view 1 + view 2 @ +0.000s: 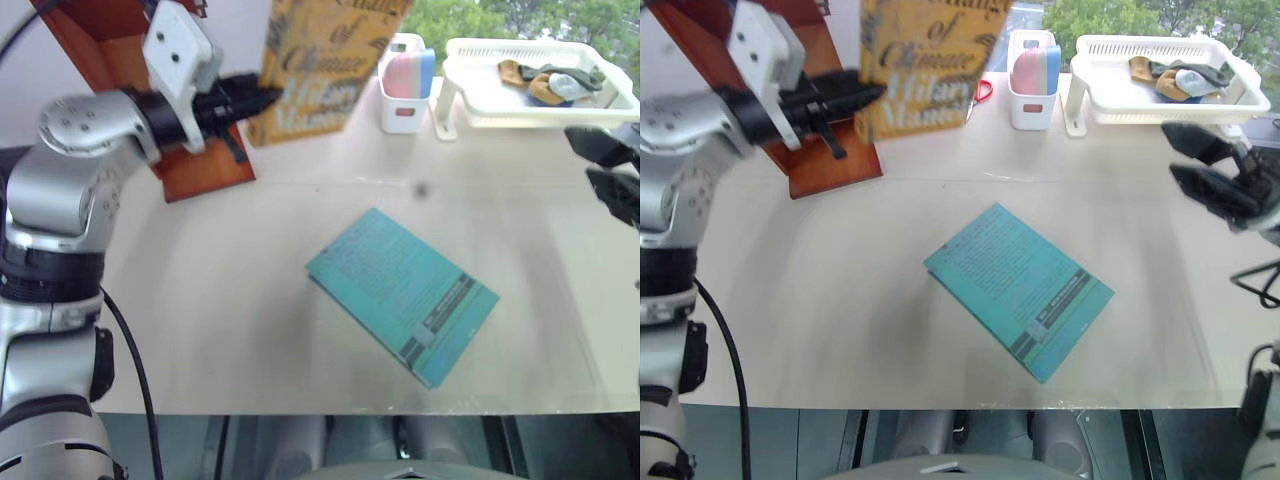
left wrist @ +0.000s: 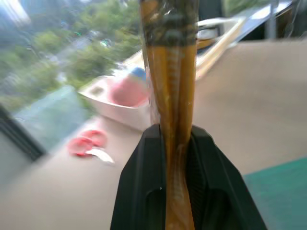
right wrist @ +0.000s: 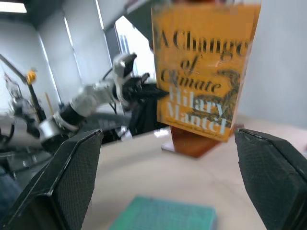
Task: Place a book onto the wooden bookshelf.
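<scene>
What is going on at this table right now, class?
The robot's left claw is shut on the yellow book, holding it upright above the table, just in front of the wooden bookshelf. The right claw hangs open and empty off to the side. A teal book lies flat on the table; the yellow book is not yet on the shelf.

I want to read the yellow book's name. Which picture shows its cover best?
The right wrist view: the yellow book faces it, title whole. Both eye views cut off its top, and the left wrist view sees its edge between the left gripper's fingers.
</scene>
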